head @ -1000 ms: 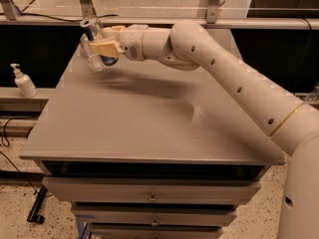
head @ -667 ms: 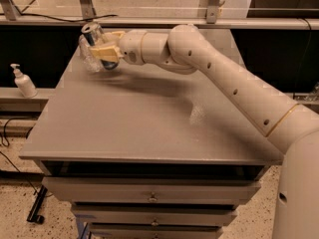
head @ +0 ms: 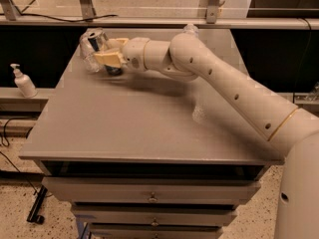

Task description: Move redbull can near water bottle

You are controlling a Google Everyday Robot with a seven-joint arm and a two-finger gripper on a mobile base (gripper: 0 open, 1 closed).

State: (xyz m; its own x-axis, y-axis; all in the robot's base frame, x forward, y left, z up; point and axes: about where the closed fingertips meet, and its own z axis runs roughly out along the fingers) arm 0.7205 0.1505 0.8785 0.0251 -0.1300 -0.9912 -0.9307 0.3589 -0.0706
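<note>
My gripper (head: 105, 59) is over the far left corner of the grey table (head: 124, 128), and its tan fingers (head: 108, 59) are shut on the redbull can (head: 95, 43). The can is silver and blue, tilted, with its top pointing up and to the left, and its dark lower end is close to the table top. The water bottle (head: 199, 114), small and see-through, stands on the table at the far left, right against the can.
A whiter bottle (head: 189, 30) stands at the table's back edge behind my arm. A white pump dispenser (head: 22, 81) stands on a low ledge left of the table. Drawers sit under the table front. A railing runs along the back.
My gripper has moved down a little with the can in it. The bottles have not moved.
</note>
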